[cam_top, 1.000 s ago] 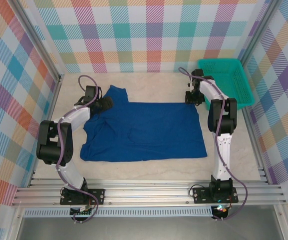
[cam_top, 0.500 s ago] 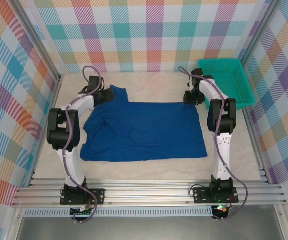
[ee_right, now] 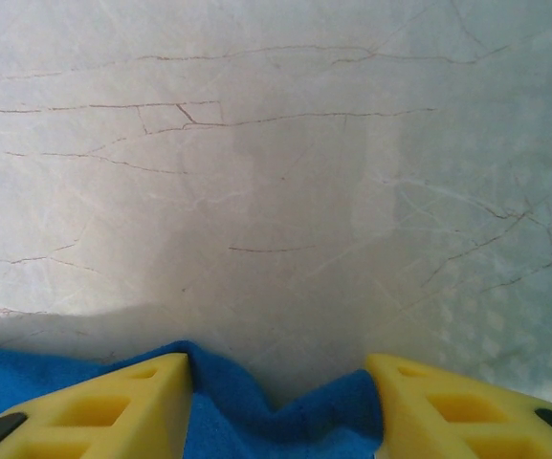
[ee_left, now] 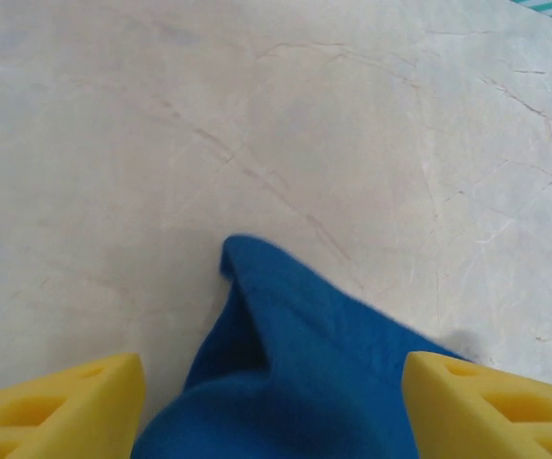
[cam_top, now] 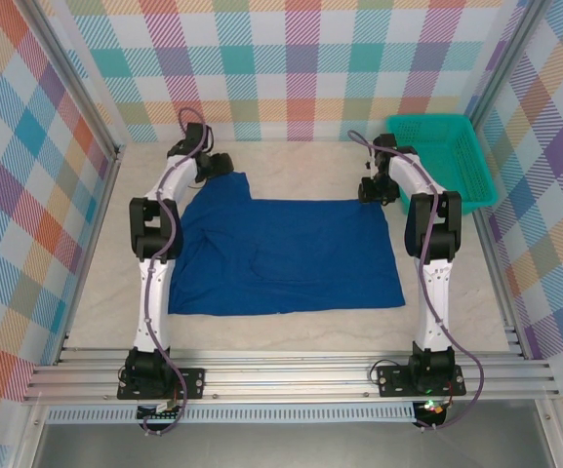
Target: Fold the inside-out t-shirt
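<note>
Top external view showed the t-shirt spread nearly flat on the middle of the bench, between the two arms. One sleeve reached toward the far left, and the near hem lay well short of the arm bases. The left tool sat at the tip of that sleeve and the right tool at the shirt's far right corner, with the basket beside the right arm and apart from the cloth. From the left wrist, the yellow fingers stood wide apart with a raised ridge of blue cloth between them. From the right wrist, the fingers were likewise apart and straddled a wavy cloth edge lying on the bench. Neither pair looked clamped on the fabric. I judged the work to be at the set-up for a first fold, with both tools placed on the far edge and nothing folded yet. The next move likely called for both tools to come together on sleeve and corner, pinching the cloth rather than scraping the bench. They would then lift evenly and carry the far edge toward the near hem, so that the shirt would not skew or bunch.
</note>
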Robot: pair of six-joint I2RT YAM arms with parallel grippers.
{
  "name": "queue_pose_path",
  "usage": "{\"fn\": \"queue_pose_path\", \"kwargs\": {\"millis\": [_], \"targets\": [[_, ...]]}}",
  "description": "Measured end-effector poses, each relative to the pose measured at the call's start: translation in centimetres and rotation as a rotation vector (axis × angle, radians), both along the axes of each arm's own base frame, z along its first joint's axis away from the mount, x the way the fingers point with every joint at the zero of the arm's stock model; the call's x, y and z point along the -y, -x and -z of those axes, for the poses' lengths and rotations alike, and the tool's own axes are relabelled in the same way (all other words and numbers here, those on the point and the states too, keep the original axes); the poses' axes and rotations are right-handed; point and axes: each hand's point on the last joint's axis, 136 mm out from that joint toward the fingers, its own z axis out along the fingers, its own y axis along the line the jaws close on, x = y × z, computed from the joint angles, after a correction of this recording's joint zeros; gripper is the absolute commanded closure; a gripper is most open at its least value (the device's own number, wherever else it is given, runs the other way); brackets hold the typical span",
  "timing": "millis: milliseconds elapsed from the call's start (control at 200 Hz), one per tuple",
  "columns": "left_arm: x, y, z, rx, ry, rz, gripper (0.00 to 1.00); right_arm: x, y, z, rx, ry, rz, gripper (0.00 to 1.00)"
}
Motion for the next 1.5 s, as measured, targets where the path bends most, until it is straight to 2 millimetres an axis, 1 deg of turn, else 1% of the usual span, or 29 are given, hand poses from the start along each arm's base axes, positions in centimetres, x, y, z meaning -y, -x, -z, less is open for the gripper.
{"fn": "queue_pose_path", "kwargs": {"millis": [65, 110, 155, 220, 340, 395, 535, 750, 850, 930, 985, 1125, 1195, 1260, 1330, 1420, 1500], "targets": [[0.3, -0.4, 0.4, -0.007, 0.008, 0.016, 0.39, 0.0, 0.0, 0.0, 0.0, 0.0, 0.0, 0.51], [0.5, -0.4, 0.7, -0.017, 0.011, 0.028, 0.42, 0.0, 0.0, 0.0, 0.0, 0.002, 0.0, 0.52], [0.6, -0.3, 1.1, -0.027, 0.011, 0.036, 0.48, 0.1, 0.0, 0.0, 0.0, 0.004, 0.001, 0.52], [0.6, -0.2, 0.9, -0.032, 0.013, 0.044, 0.55, 0.1, 0.0, 0.0, 0.001, 0.007, 0.001, 0.53], [0.8, -0.3, 0.7, -0.029, 0.032, 0.053, 0.71, 0.3, -0.1, 0.0, 0.002, 0.014, 0.003, 0.57], [1.0, -0.4, 0.7, -0.027, 0.04, 0.06, 0.74, 0.3, -0.1, 0.0, 0.002, 0.016, 0.004, 0.6], [1.2, -0.4, 1.5, -0.04, 0.052, 0.069, 0.85, 0.2, -0.5, 0.1, -0.003, 0.016, 0.003, 0.66], [1.4, -0.6, 1.4, -0.03, 0.057, 0.082, 0.92, 0.2, -1.4, 0.0, 0.014, 0.018, 0.001, 0.79], [1.5, -0.8, 1.0, -0.02, 0.058, 0.092, 0.93, 0.1, -1.7, -0.1, 0.029, 0.014, -0.008, 0.85], [1.6, -0.9, 0.7, -0.009, 0.057, 0.104, 0.96, -0.1, -2.4, -0.2, 0.059, 0.009, -0.024, 0.9], [1.6, -0.9, 0.6, -0.005, 0.057, 0.113, 0.98, -0.3, -2.6, -0.1, 0.074, 0.008, -0.03, 0.92], [1.8, -0.7, 0.3, -0.004, 0.068, 0.135, 1.0, -0.6, -2.6, -0.3, 0.107, 0.011, -0.055, 0.93], [1.8, 0.1, -0.2, -0.014, 0.074, 0.143, 1.0, -0.6, -2.1, -0.3, 0.114, 0.012, -0.062, 0.93], [1.8, 1.1, -1.2, -0.02, 0.079, 0.148, 1.0, -0.6, -1.5, -0.4, 0.112, 0.017, -0.073, 0.93], [1.9, 2.1, -3.1, -0.005, 0.086, 0.155, 1.0, -0.5, -0.8, -0.5, 0.112, 0.022, -0.08, 0.93], [1.9, 3.2, -6.2, 0.042, 0.088, 0.163, 1.0, -0.3, -0.2, -0.9, 0.12, 0.036, -0.098, 0.93], [1.9, 4.1, -8.9, 0.09, 0.089, 0.169, 1.0, -0.1, -0.1, -1.4, 0.138, 0.05, -0.113, 0.93]]}}
